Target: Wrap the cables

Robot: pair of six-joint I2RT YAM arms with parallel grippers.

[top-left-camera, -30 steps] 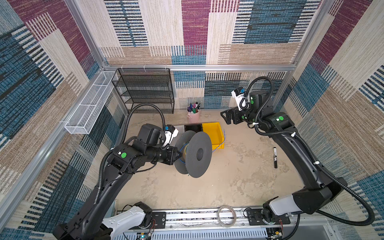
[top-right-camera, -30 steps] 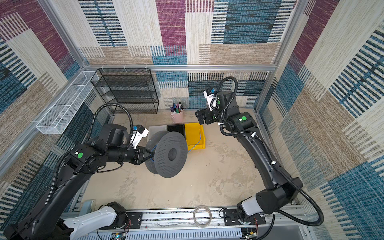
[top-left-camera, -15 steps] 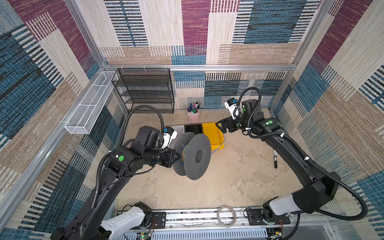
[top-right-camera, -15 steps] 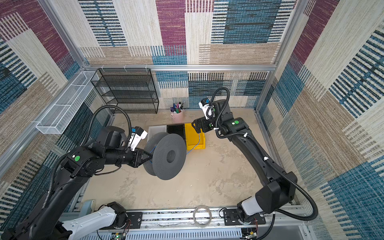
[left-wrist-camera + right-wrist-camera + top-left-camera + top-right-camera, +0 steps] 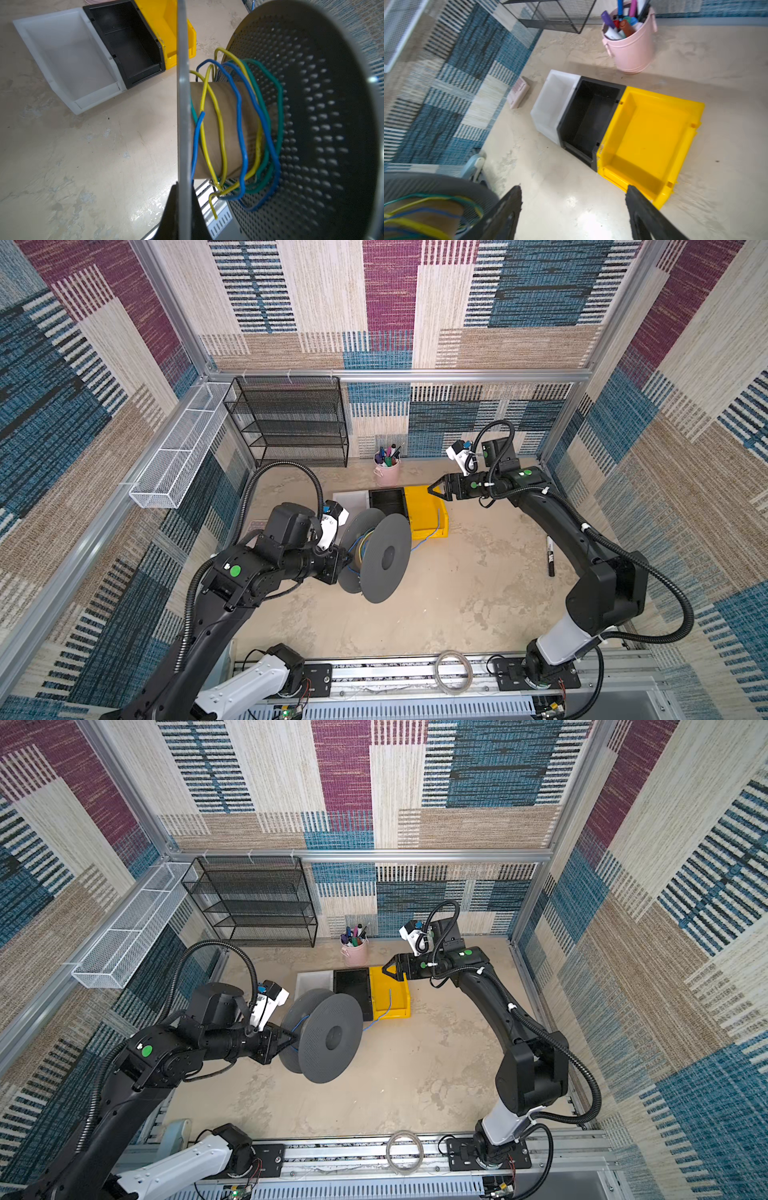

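**Cables loose on the spool, one blue tail in the air**

The cables (image 5: pixel 239 124) are yellow, blue and green. They sit in slack, uneven loops around the cardboard core (image 5: pixel 226 99) of a grey spool (image 5: pixel 386 558) with perforated flanges. The spool stands on edge, its axis level. In both top views a thin blue strand (image 5: pixel 430 533) (image 5: pixel 388 1002) runs off it, out into the air and across the view of the yellow bin (image 5: pixel 419 514).

The left gripper (image 5: pixel 184 191) is pinched tight on the rim of the nearer flange, which passes straight between its black fingers. From where I stand I can't say whether the spool's lower edge touches the table.

The right gripper (image 5: pixel 436 489) (image 5: pixel 574 191) hangs over the far end of the yellow bin with its jaws spread wide and nothing between them.

Beside the yellow bin, touching in a row, are a black bin (image 5: pixel 386 502) and a white bin (image 5: pixel 351 502). Behind them is a pink bucket (image 5: pixel 386 475) stuffed with markers. A lone black marker (image 5: pixel 549 556) lies under the right arm.

The tabletop (image 5: pixel 457 605) is mottled beige, worn and blotchy like bare concrete. A black wire shelf (image 5: pixel 291 423) stands at the back and a white mesh basket (image 5: pixel 178 460) hangs on the left rail. A ring of clear tubing (image 5: pixel 453 672) lies on the front metal rail. The walls (image 5: pixel 390 302) are carpet-like patchwork in blue, maroon, tan and cream, framed in aluminium bars.
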